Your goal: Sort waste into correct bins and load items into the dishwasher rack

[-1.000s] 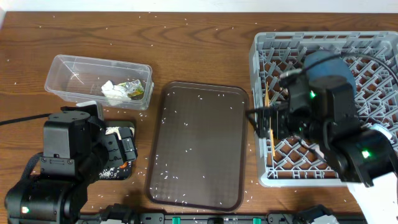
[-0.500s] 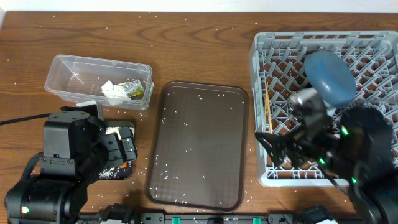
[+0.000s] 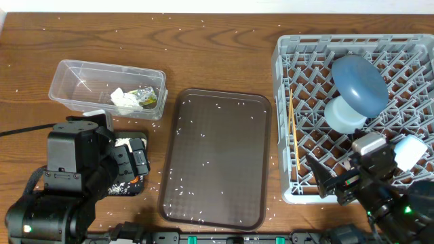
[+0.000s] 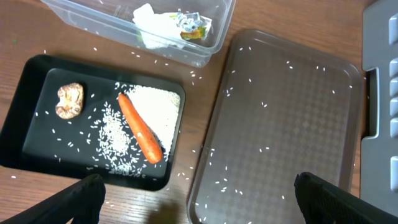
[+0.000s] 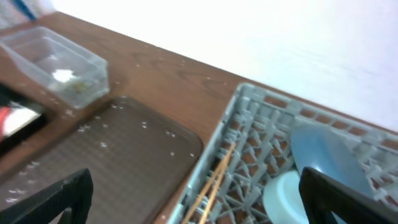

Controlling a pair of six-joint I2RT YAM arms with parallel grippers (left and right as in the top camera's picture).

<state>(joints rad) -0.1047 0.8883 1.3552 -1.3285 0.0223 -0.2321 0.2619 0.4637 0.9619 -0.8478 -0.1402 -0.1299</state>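
The wooden chopsticks [image 3: 293, 132] lie in the dishwasher rack [image 3: 285, 51], just right of the serving tray [image 3: 217, 159], with their long axis parallel to the tray's long side. Farther right sit the white bowl [image 3: 342, 115] and blue plate [image 3: 359, 81]. The right gripper [image 5: 193, 193] hangs right of the tray, jaws apart and empty. Left of the tray, the left gripper [image 4: 199, 190] gapes above the black bin [image 4: 25, 112].

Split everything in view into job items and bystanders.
Job: tissue, wrapper, clear tub; carrot, brown lump, rice, black bin; blue plate, white bowl, chopsticks, grey rack.
Lying about: brown serving tray, wooden table.
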